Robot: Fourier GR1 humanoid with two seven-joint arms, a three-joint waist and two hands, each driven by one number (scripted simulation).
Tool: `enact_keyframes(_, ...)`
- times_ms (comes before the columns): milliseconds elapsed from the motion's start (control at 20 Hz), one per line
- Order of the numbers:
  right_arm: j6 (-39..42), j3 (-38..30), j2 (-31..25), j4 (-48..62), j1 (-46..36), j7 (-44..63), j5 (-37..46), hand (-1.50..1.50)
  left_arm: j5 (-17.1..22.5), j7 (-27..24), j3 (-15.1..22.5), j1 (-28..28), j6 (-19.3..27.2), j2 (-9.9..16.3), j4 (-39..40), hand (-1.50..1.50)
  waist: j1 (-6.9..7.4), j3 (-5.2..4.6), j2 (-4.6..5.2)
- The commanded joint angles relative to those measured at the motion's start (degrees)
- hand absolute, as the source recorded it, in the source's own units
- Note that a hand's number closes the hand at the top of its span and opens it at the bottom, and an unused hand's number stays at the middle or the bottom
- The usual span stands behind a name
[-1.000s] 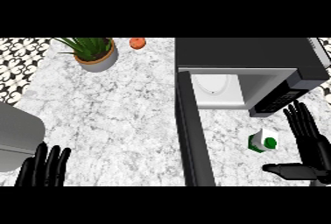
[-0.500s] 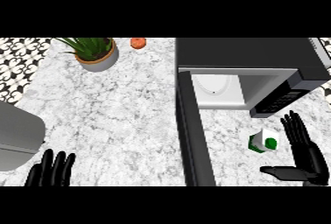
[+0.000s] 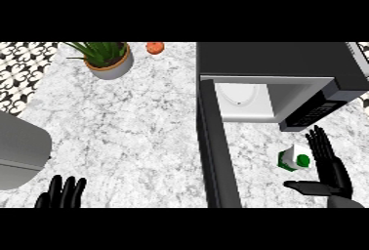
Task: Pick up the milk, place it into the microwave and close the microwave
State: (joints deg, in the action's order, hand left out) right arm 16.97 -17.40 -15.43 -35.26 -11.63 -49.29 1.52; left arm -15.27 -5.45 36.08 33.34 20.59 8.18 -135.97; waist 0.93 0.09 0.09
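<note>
The milk (image 3: pixel 294 158), a small white carton with a green cap and green base, stands on the marble counter in front of the microwave (image 3: pixel 277 73). The microwave's cavity (image 3: pixel 245 100) is open and its dark door (image 3: pixel 216 146) swings out toward me, left of the carton. My right hand (image 3: pixel 328 171) is open just right of the carton, fingers straight and pointing away, thumb stretched out below the carton, not touching it. My left hand (image 3: pixel 63 194) rests open at the lower left edge, only its fingers showing.
A potted green plant (image 3: pixel 107 58) sits at the back left, with a small orange fruit (image 3: pixel 155 47) beside it. A grey rounded object (image 3: pixel 20 151) lies at the left edge. Patterned tiles (image 3: pixel 22 63) border the counter's far left.
My right hand has drifted left and slightly down, closing in on the milk carton. My left hand sank a little lower at the bottom edge. The carton has not moved.
</note>
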Motion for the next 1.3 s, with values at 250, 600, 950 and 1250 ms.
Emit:
enact_keyframes(250, 1.3, -0.1, -2.0, 17.2, -6.0, -12.5, 2.8, -1.50, -1.8, 3.0, 2.4, -0.5, 2.1, 0.9, -3.2, -1.50, 0.47, 0.13, 0.26)
enact_keyframes(600, -7.5, 5.5, -0.3, 12.2, -2.0, -22.6, 9.2, 1.50, -0.5, 2.2, 0.5, -1.8, 1.8, 1.5, -2.0, -1.50, 0.08, 0.20, 0.26)
enact_keyframes(950, 7.5, 8.0, 0.4, 9.8, -3.3, -20.4, 6.4, 1.50, 0.8, -1.2, 1.1, 1.5, 2.4, 3.2, -2.4, -1.50, 0.44, 0.07, -0.22)
enact_keyframes(1250, 6.8, 9.0, 0.8, 4.4, 1.6, -21.6, 3.8, 1.50, 0.9, -2.0, 1.4, 1.4, 3.4, 2.8, -0.3, -1.50, -0.67, -0.03, -0.29)
